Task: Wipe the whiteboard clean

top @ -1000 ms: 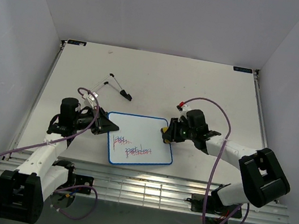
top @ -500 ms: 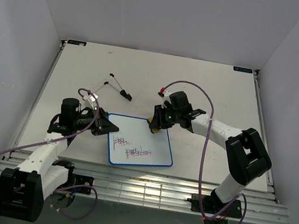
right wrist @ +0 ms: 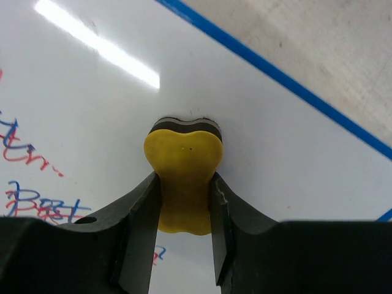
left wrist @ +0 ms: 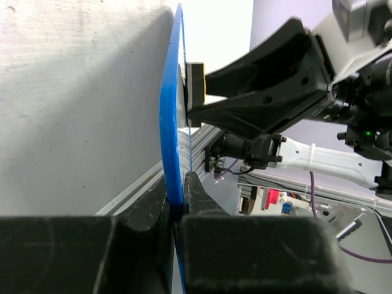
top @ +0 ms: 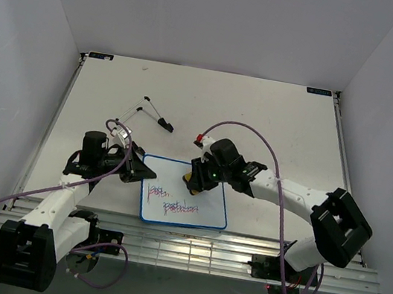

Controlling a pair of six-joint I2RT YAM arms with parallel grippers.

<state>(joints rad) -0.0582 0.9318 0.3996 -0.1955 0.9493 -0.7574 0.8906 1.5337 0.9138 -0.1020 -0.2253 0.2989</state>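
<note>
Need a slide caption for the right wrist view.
Right end effector clamps the yellow eraser against the whiteboard, red and blue scribbles not yet erased at image left.

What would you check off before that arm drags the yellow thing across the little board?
1. Grip: right gripper squeezes the yellow eraser: ok.
2. Contact: eraser sits flat against the whiteboard, no gap in the edge-on left wrist view: ok.
3. Hold: left gripper pinches the board's blue frame: ok.
4. Board clean: not ok, red and blue writing covers the near part.
5. Path from eraser to writing: ok, only bare white board between.
</note>
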